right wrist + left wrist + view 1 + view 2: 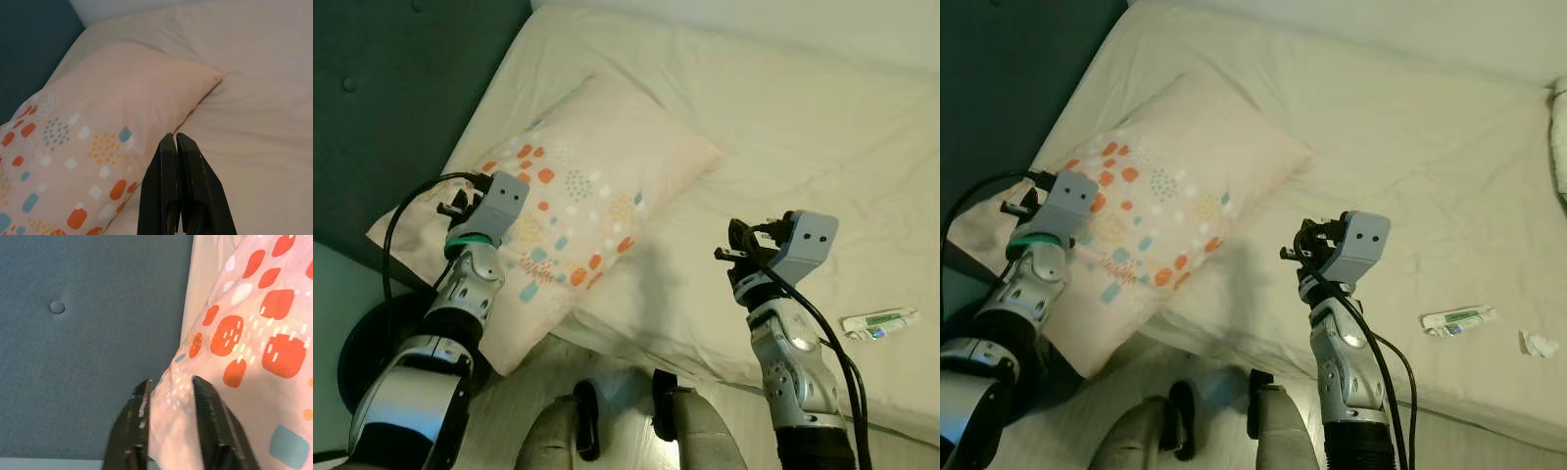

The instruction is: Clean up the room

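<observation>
Down nearest the camera, between the two arms, the robot's own legs stand on a pale floor right at the bed's edge.

The left gripper has its two black fingers apart above the pillow, no fabric gripped between them, so it hasn't got hold of the pillow's near corner. That corner hangs off the side of the bed, and just off the outer side of this gripper there's the dark teal padded headboard with a button tuft in it. From that corner the pillow runs away diagonally up the bed: pale pink, with orange, blue and white blobs on the half nearest the gripper and plain fabric on the far half.

The right gripper is pressed fully shut with nothing in it, hovering over the cream sheet just beside the pillow's long edge, not touching it as far as I can tell. Out to its right side, well apart, a small toothpaste tube lies on the sheet near the bed's edge, and a bit further that way there's a crumpled white scrap, maybe tissue.

The sheet itself is wrinkled and runs on to the far side, where a light wall starts.
</observation>
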You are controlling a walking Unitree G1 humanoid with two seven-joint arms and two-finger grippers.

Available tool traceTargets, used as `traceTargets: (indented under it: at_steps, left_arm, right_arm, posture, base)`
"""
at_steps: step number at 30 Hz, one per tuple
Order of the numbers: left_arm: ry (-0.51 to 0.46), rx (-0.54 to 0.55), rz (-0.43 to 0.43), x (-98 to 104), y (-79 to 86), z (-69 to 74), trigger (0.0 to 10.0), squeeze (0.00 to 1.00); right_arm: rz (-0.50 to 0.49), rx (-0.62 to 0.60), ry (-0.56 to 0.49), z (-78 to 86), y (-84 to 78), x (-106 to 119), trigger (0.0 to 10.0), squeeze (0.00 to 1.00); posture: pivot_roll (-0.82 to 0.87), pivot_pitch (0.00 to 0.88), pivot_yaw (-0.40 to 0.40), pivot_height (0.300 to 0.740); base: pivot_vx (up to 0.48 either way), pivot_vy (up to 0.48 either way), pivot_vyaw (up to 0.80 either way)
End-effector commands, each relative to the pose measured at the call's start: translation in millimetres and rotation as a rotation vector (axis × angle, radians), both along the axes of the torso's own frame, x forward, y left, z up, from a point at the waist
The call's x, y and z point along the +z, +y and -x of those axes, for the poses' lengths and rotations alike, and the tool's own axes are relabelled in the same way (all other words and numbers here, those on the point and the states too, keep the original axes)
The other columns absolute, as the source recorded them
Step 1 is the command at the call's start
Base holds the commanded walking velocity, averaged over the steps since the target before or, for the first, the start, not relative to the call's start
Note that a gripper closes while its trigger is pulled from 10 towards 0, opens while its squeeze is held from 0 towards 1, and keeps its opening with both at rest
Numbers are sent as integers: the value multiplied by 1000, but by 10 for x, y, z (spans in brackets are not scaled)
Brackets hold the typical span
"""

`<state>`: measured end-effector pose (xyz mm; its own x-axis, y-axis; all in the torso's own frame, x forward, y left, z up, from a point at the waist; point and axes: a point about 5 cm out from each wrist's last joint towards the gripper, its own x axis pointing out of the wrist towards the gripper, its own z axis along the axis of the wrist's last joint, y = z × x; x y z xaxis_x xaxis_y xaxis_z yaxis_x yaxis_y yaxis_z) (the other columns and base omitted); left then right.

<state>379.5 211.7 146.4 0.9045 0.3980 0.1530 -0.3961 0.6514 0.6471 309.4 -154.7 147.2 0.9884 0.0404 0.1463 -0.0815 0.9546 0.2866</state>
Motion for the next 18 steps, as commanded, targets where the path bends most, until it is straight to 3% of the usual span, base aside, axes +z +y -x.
traceTargets:
  at_steps: [1,5,8,9,10,12,13,15,16,18]
  left_arm:
    - [28,21,-15,-113,75,62,10000,1000]
    - [-4,12,-25,-122,105,119,10000,1000]
    - [-83,-73,-40,-66,17,182,10000,1000]
    - [-128,-160,-26,-23,-88,235,10000,71]
    - [-161,-256,38,7,-217,309,10000,0]
    - [-189,-380,150,48,-389,444,10000,0]
    - [-189,-380,150,48,-389,444,10000,0]
    - [-183,-476,260,56,-536,572,10000,0]
    - [-183,-476,260,56,-536,572,10000,0]
    - [-135,-602,385,36,-729,741,10000,0]
  right_arm:
    - [-11,-9,30,33,-25,-97,10000,0]
    - [-11,-10,28,34,-22,-98,10000,0]
    - [-12,-15,25,44,-38,-99,10000,0]
    - [-6,-16,21,51,-48,-98,10000,0]
    - [7,-13,14,61,-51,-91,10000,0]
    - [33,0,-5,79,-37,-68,10000,0]
    - [33,0,-5,79,-37,-68,10000,0]
    - [55,25,-35,101,5,-22,10000,0]
    - [55,25,-35,101,5,-22,10000,0]
    - [87,65,-81,151,100,47,10000,0]
  posture:
    - [-139,252,78,740]
    - [-135,246,86,740]
    - [-128,242,88,740]
    - [-120,239,88,740]
    - [-111,232,87,740]
    - [-101,223,86,740]
    - [-101,223,86,740]
    - [-96,215,84,740]
    - [-96,215,84,740]
    - [-89,188,77,740]
  base:
    - [0,0,0]
    - [0,0,0]
    - [0,0,0]
    - [0,0,0]
    - [0,0,0]
    - [0,0,0]
    - [0,0,0]
    - [0,0,0]
    - [0,0,0]
    - [0,0,0]
